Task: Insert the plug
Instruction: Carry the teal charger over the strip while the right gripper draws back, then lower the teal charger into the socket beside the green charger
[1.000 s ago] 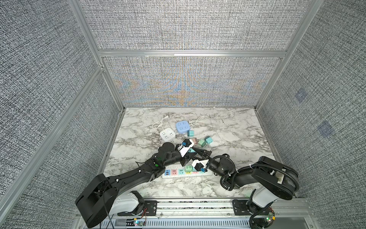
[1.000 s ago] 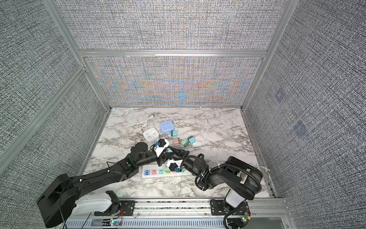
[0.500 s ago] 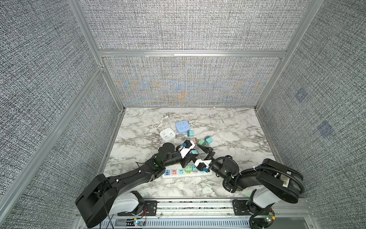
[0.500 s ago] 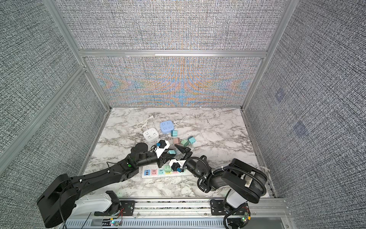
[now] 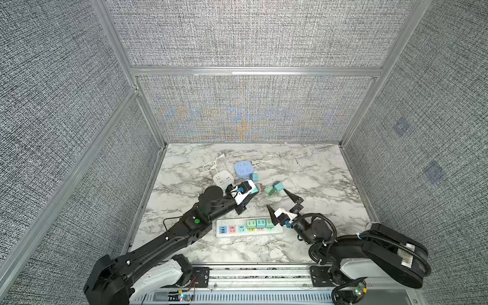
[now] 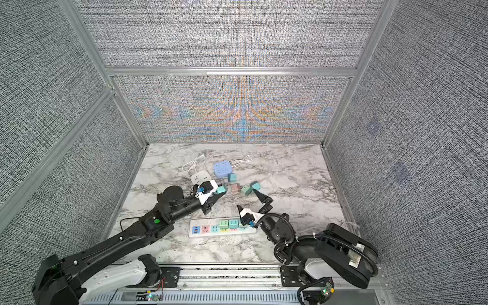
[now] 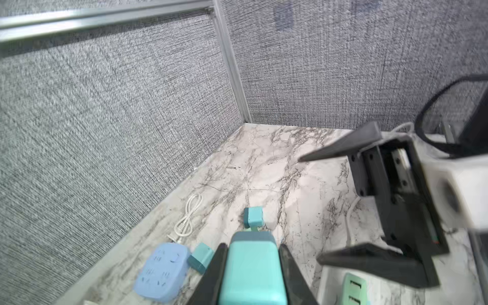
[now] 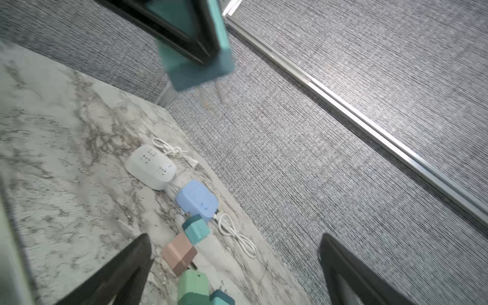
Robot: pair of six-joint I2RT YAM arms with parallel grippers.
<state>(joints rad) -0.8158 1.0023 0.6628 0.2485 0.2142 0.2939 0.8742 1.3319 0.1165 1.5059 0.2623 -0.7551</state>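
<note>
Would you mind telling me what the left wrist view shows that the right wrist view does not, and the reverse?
Only the left wrist view shows the power strip. Only the right wrist view shows the white socket cube, the pink plug and the prongs of the teal plug. Both show the blue socket cube, the open right gripper and that teal plug clamped in the left gripper.

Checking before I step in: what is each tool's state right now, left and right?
Left tool: closed, holding the teal plug.
Right tool: open, holding nothing.
</note>
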